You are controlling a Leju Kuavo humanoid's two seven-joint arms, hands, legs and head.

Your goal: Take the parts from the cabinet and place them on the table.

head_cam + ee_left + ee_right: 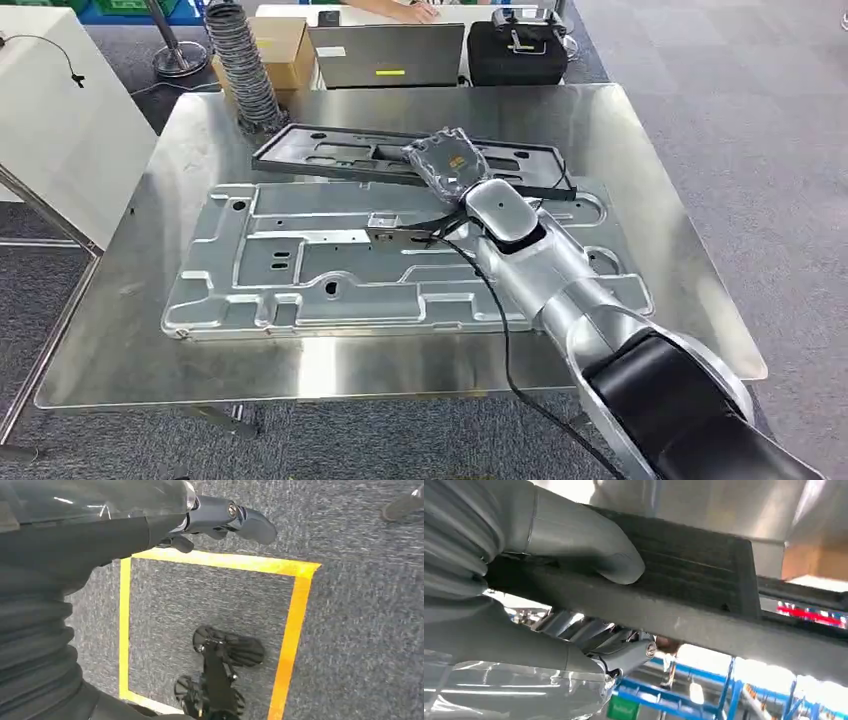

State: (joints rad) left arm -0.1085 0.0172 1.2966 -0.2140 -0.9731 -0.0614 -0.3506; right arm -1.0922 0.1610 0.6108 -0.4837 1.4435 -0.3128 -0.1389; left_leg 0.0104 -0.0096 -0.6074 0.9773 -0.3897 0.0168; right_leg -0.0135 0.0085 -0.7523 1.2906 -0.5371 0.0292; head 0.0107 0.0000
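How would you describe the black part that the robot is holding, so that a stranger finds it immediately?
Look at the steel table and the large silver stamped panel lying flat on it. Just behind that panel, toward the cardboard box, is the black frame, long and flat with cut-out openings. Unlike the silver panel, it is dark, and the right robot hand grips it.

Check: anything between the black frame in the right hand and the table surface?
Yes. The right hand grips the black frame, but the large silver stamped panel lies flat on the table under its near edge.
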